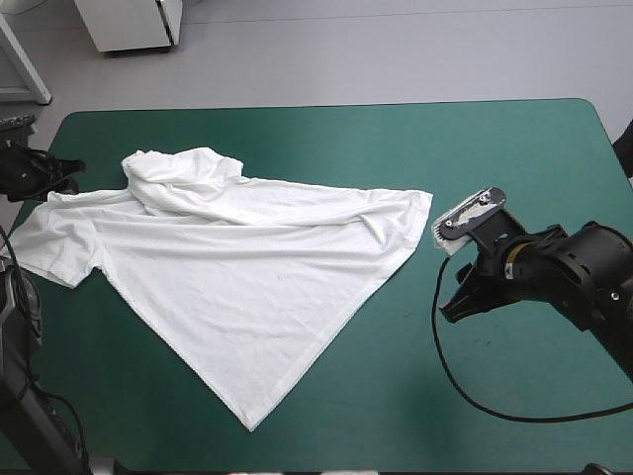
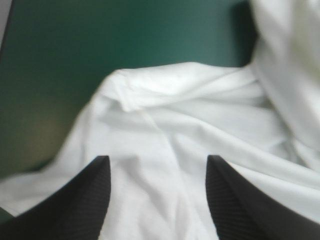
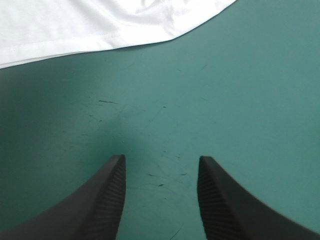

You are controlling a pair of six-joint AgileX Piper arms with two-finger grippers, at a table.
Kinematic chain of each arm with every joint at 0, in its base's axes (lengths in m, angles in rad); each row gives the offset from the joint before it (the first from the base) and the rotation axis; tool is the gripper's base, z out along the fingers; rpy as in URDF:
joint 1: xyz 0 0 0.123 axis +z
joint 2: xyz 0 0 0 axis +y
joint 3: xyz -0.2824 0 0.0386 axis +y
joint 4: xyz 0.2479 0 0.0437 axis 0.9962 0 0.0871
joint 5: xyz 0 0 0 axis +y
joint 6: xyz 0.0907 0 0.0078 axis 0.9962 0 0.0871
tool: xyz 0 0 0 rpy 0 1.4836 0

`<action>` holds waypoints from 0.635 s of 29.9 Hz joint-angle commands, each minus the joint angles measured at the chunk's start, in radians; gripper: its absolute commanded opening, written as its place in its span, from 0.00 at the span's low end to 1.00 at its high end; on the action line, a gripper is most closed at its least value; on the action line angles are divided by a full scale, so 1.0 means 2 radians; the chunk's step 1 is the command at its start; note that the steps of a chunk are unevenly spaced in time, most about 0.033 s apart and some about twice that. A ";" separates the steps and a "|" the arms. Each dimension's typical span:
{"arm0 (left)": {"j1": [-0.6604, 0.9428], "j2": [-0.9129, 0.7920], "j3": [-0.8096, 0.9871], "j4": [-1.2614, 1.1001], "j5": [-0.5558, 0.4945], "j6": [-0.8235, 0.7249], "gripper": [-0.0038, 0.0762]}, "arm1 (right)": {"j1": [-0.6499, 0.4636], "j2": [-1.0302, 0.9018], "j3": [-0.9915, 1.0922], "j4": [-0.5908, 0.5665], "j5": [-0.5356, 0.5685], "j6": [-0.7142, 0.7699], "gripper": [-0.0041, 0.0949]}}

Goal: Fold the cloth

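White T-shirt (image 1: 247,267) lies spread on the teal-green cover (image 1: 514,148), long axis left to right. The left gripper (image 2: 157,160), agape, hangs over it; the right gripper (image 3: 161,157), also agape, has its hem just ahead.

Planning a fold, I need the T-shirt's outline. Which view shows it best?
The high view: the whole T-shirt lies spread there. Left wrist shows only creased fabric; right wrist, just one edge.
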 commanded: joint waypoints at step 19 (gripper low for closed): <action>-0.348 -0.418 0.393 -0.032 0.028 -0.068 0.63 | -0.001 0.012 -0.017 -0.013 0.011 0.005 0.62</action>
